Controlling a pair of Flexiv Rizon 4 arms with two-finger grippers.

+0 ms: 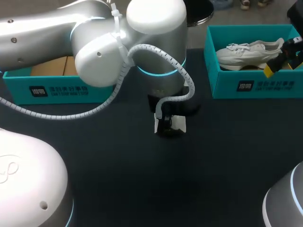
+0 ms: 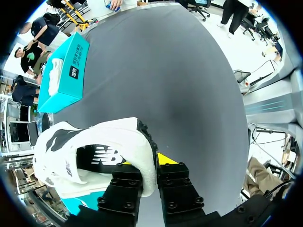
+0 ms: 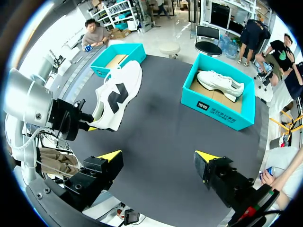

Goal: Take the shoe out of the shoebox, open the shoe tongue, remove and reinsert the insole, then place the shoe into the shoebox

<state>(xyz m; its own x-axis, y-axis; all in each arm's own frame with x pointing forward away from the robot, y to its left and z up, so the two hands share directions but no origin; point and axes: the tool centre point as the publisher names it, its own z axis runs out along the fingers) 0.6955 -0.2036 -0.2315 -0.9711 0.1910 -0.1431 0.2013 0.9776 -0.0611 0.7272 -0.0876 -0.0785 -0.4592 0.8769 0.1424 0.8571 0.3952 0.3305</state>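
Shoe: a white trainer with black side patches point(image 2: 94, 151), lifted clear of the dark tabletop point(image 2: 180, 80). It hangs out ahead of the left hand, toe end farthest from it.
Left hand: point(image 2: 149, 166) closed on the heel. The white heel wall runs down between its two fingers and both press on it. One finger seems to sit on the opening side, the other on the outer back.
Weight: probably light, a foam sole under a fabric upper, so one hand should carry it.
Stiffness: the sole and heel cup look firm. The upper, the tongue and the laces look soft and will give under a pinch.
Risk in this hold: gripped at one end only, the shoe may droop or swing at the toe. The smooth heel lining could slip.
Where to take hold next: probably the tongue's free top edge, with the heel kept pinched. The insole is likely thin and floppy, so it is best taken at its heel edge.
Right hand: point(image 3: 157, 156) spread wide with nothing between its fingers, well apart from the shoe, which is ahead of it and off to one side.
Empty shoebox: point(image 3: 137, 47) beyond the shoe as seen from the right hand, bare cardboard floor showing.
Second shoebox: point(image 3: 218, 111) ahead of the right hand, with another white shoe point(image 3: 220, 84) lying in it.
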